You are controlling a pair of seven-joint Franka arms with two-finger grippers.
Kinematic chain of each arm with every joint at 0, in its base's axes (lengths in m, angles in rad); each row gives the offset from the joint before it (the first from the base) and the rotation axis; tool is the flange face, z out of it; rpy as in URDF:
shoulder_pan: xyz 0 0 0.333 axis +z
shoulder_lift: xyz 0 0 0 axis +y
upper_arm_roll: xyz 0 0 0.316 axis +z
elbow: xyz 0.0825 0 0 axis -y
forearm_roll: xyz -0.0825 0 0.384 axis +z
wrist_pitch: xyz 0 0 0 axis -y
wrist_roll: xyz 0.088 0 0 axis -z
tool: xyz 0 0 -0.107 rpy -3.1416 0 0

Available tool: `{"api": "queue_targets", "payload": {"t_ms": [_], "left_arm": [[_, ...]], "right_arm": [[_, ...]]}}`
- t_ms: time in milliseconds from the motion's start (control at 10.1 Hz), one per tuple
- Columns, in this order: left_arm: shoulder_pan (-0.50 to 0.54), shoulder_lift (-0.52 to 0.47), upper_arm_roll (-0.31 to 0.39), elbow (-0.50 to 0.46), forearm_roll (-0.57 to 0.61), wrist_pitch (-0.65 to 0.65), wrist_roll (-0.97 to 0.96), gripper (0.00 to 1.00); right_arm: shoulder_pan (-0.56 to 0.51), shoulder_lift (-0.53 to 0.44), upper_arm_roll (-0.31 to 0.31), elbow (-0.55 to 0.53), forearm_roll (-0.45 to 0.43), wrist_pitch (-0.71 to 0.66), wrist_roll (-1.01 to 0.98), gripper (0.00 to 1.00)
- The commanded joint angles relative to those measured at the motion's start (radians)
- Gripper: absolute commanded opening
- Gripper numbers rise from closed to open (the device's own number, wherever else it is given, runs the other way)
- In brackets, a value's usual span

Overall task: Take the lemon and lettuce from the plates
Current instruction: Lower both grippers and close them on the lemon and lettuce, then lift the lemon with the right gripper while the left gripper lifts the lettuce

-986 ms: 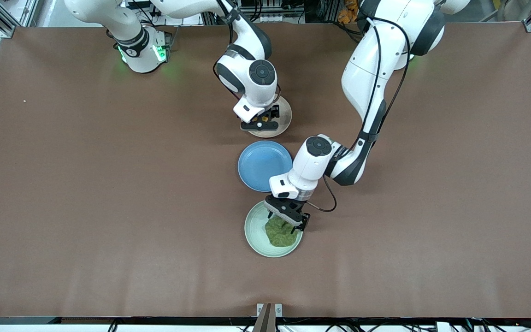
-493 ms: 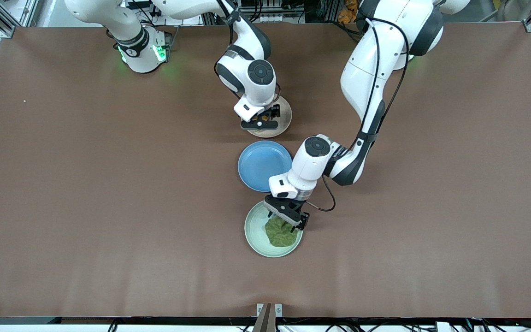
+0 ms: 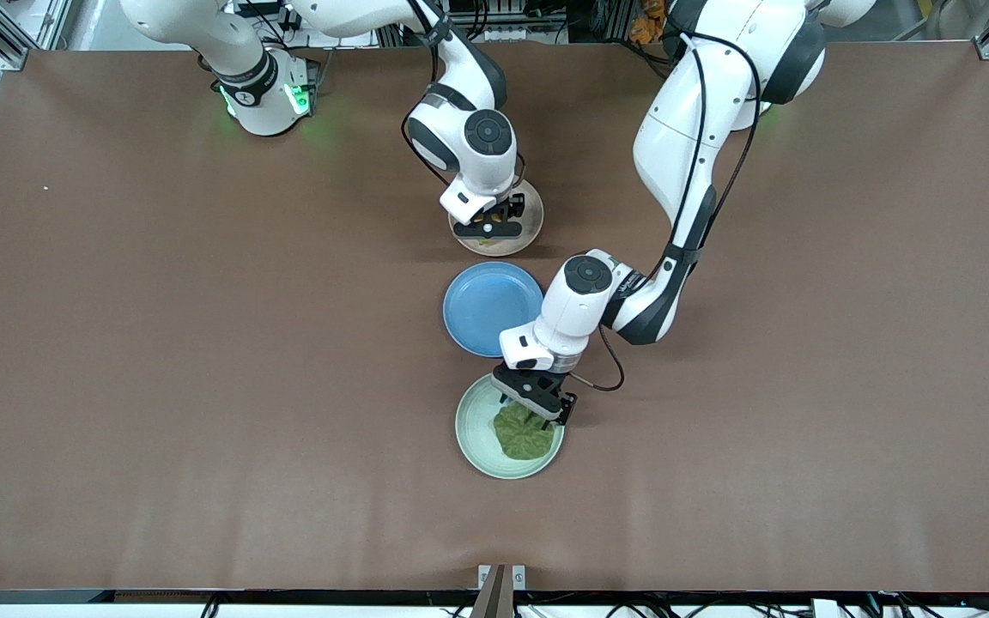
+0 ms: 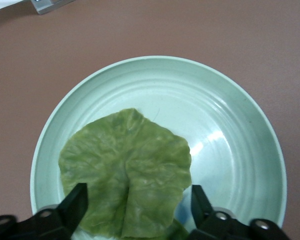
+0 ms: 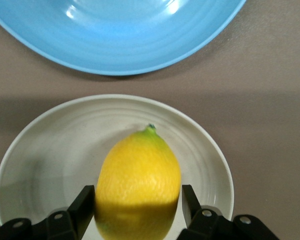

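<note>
The lemon [image 5: 138, 180] lies on the beige plate [image 5: 50, 150], which stands nearer the robots' bases [image 3: 530, 225]. My right gripper [image 5: 138, 192] is low over that plate and open. Its fingers stand close on either side of the lemon [image 3: 488, 227]. The lettuce [image 4: 125, 170] lies flat on the mint green plate [image 4: 230, 125], which is the plate nearest the front camera [image 3: 473, 429]. My left gripper [image 4: 139, 195] is open wide just over the lettuce [image 3: 522, 439], one finger at each side of the leaf's stem end.
An empty blue plate [image 3: 490, 307] sits between the two other plates and shows in the right wrist view [image 5: 115, 35]. Brown tabletop [image 3: 203, 343] spreads around the plates.
Both grippers have shifted slightly and sit lower over their plates. The lemon and the lettuce have not moved.
</note>
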Motion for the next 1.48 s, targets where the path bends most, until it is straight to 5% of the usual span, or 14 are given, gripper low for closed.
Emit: {"api": "queue_targets", "payload": {"t_ms": [0, 99, 296, 789, 1380], "left_arm": [[-0.006, 0.002, 0.012, 0.012, 0.013, -0.014, -0.028, 0.45], [-0.008, 0.006, 0.012, 0.012, 0.011, -0.014, -0.030, 0.26], [-0.008, 0.002, 0.012, 0.012, 0.011, -0.015, -0.031, 0.20], [0.002, -0.006, 0.012, 0.006, -0.033, -0.019, -0.117, 0.00], [0.023, -0.165, 0.020, 0.013, -0.217, -0.235, -0.242, 0.00]], "right_arm": [[0.024, 0.004, -0.010, 0.003, 0.010, 0.007, 0.024, 0.37], [0.019, -0.003, -0.010, 0.006, 0.010, 0.002, 0.051, 0.20], [0.012, -0.022, -0.011, 0.021, 0.010, -0.014, 0.058, 0.00], [-0.103, -0.095, -0.007, 0.057, 0.021, -0.155, -0.122, 0.00], [-0.422, -0.115, -0.011, 0.123, 0.098, -0.274, -0.534, 0.00]]}}
